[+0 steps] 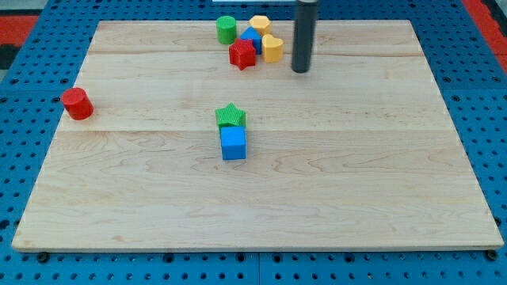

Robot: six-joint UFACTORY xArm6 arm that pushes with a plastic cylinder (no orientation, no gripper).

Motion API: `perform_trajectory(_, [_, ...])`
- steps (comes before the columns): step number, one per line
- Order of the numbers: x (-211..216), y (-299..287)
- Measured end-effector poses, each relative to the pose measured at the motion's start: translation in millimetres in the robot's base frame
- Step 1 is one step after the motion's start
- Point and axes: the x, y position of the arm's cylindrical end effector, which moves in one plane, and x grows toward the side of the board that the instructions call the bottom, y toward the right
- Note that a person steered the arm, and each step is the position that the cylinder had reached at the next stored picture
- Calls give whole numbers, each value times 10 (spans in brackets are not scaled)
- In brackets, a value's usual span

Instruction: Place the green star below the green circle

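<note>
The green star (230,115) lies near the board's middle, touching the top of a blue cube (234,143). The green circle (226,29) stands near the view's top edge, at the left of a cluster of blocks. My tip (300,70) is on the board at the view's upper middle, right of that cluster and well up and to the right of the green star. It touches no block.
The cluster holds a red star (243,55), a blue block (251,38), a yellow hexagon (260,24) and a yellow heart-shaped block (272,48). A red cylinder (77,104) stands at the board's left edge. The wooden board (356,174) rests on a blue pegboard.
</note>
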Motion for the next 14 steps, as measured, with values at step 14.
perform_trajectory(14, [181,-1166])
